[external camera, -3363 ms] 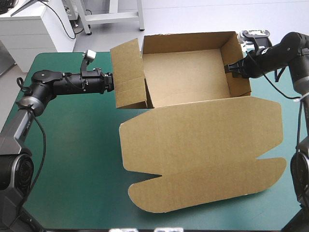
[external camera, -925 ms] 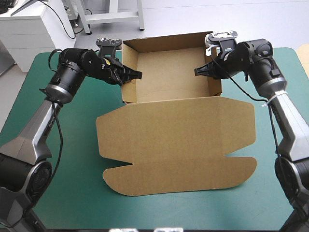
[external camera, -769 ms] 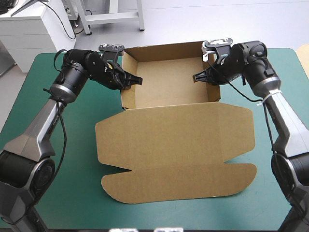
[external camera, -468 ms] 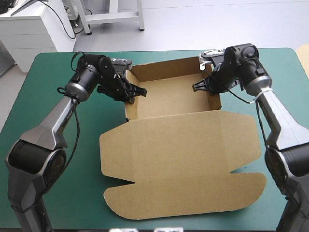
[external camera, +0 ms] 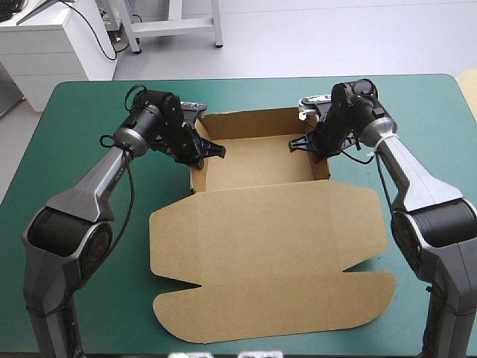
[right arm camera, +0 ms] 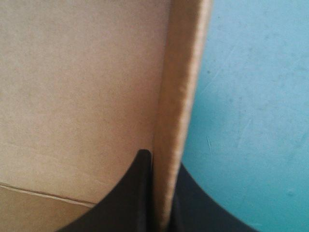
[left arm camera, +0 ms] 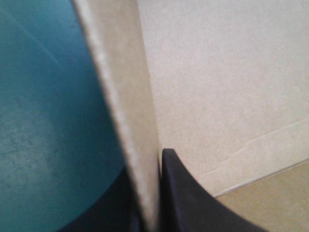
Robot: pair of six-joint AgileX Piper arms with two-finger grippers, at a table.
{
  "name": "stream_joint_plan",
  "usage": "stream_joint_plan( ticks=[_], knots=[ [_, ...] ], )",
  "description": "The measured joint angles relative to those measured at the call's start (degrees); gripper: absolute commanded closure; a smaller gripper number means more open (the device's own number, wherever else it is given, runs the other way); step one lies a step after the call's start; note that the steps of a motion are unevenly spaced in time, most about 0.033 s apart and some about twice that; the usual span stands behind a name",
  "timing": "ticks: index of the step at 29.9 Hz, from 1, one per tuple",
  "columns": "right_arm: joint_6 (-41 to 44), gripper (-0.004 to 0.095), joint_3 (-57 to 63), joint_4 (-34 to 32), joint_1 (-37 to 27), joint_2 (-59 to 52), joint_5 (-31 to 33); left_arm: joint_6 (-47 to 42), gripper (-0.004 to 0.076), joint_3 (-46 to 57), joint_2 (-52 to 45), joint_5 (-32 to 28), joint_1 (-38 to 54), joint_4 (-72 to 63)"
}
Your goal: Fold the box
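High view.
- Box (external camera: 261, 224): brown board, an open tray with the lid flat. It lies mid-table; the tray is toward the far edge, and the lid and its rounded flap reach toward the near edge.
- Table (external camera: 82, 224): teal-green cover, bare along the left and right edges.
- Left gripper (external camera: 212, 151): at the tray's left wall, near its near corner. Its fingertips are too small and dark here to separate.
- Right gripper (external camera: 298, 144): at the tray's right wall. The wrist hides most of the fingers.

Left wrist view.
- Left gripper (left arm camera: 147, 181): jaws all but closed, pinching the tray's left wall (left arm camera: 123, 96) edge-on. One black finger (left arm camera: 186, 203) lies on the inner face. The outer finger is a dark wedge outside the wall, over the cover.
- The teal-green cover lies outside the wall and pale board inside it. The wall's far end is cut off.

Right wrist view.
- Right gripper (right arm camera: 161, 169): jaws almost together, clamping the right wall (right arm camera: 183, 87) edge-on. One finger (right arm camera: 135, 193) is inside the tray, the other outside over the cover.
- A crease crosses the inner board near the gripper. The wall's far end is cut off.
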Motion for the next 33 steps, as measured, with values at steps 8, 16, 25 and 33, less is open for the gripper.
stream_joint_plan(
  ticks=[8, 16, 25, 33],
  knots=[
    [-0.78, 0.0669, 0.0, 0.91, 0.4, 1.33, -0.52, 0.79, 0.0617, 0.0, 0.0, 0.31, 0.0, 2.04],
    [-2.46, 0.0168, 0.0, 1.48, 0.47, 1.33, -0.18, 3.78, 0.0234, 0.0, 0.0, -0.14, -0.38, 1.61],
    [-2.4, 0.0168, 0.0, 1.48, 0.47, 1.19, -0.18, 1.46, 0.0195, -0.04, -0.36, -0.07, -0.44, 5.59],
    [-2.58, 0.0168, -1.27, 1.43, 0.47, -3.35, -0.18, 1.27, 0.0195, -2.24, -6.44, 0.21, -0.44, 8.53]
  ],
)
